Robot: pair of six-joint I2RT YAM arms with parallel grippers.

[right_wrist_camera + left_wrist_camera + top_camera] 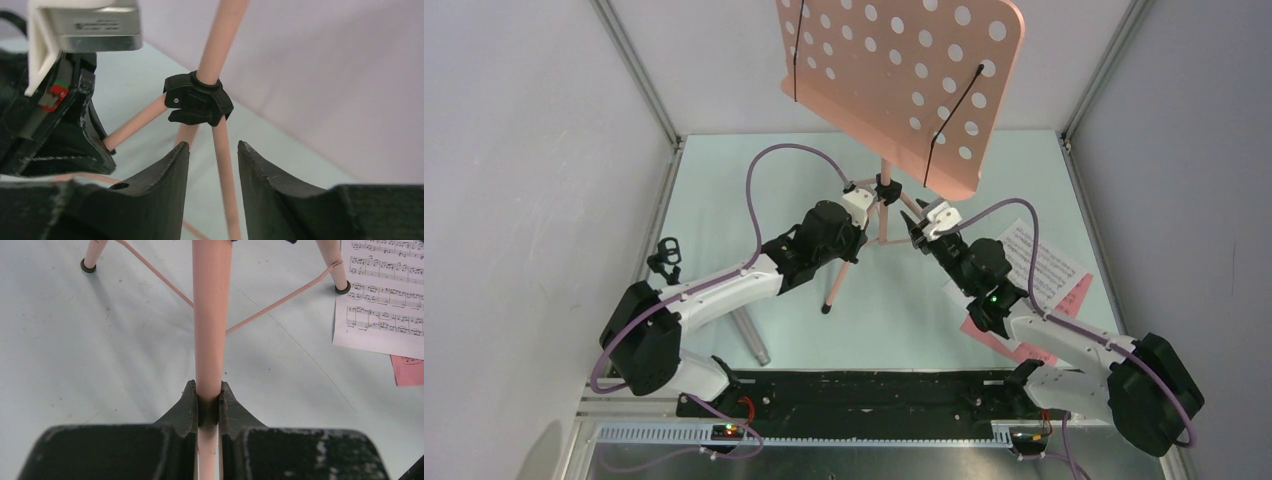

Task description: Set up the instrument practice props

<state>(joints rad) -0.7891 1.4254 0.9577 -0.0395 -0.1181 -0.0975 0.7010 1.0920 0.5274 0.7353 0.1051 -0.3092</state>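
Here: left fingers (186, 407) clenched on music stand (211, 315) tube; right fingers (160, 180) released, empty.

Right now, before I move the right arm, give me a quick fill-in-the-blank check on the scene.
Of left gripper and right gripper, the one clamped on a tube of the music stand is the ____ one.
The other's jaws stand ____.
The sheet-music pages lie on the ____, not on the stand's desk.
Missing words: left; open; table.
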